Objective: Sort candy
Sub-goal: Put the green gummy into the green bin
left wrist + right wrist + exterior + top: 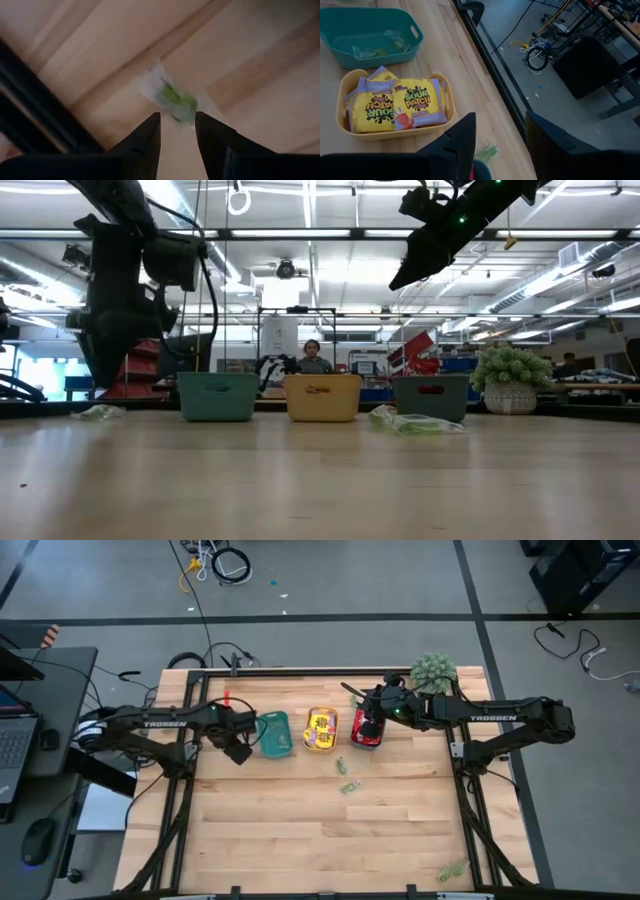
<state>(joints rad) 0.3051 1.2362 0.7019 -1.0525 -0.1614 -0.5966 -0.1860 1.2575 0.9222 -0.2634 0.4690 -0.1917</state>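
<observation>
The left end effector point(240, 748) is hanging above the table point(300, 840) at about 9 o'clock from the table's middle, just beside the teal tray point(276, 734). Its two fingers point(145, 142) are standing narrowly apart, and the left wrist view is showing a pale green candy point(176, 101) in a clear wrapper right at their tips; whether the tips are really pinching it, I cannot tell.

The right end effector point(368, 726) is hovering over the tray with red packets point(364, 732), at about 1 o'clock from the table's middle. Its fingers point(457, 145) are standing moderately apart with nothing between them (below them a small green piece is lying near the table's edge).

The yellow tray point(321, 731) is sitting between the other two trays and is carrying yellow candy packets point(395, 107). In the teal tray some pale green pieces point(377, 47) are lying. More green candy point(346, 776) is lying loose on the table at 6 o'clock from the yellow tray, and another bit point(452, 869) is lying near the corner at 4 o'clock.

A fuzzy green plant point(433, 672) is standing at 2 o'clock, near the right arm. In the low view a person point(313, 358) is sitting far behind the trays.
</observation>
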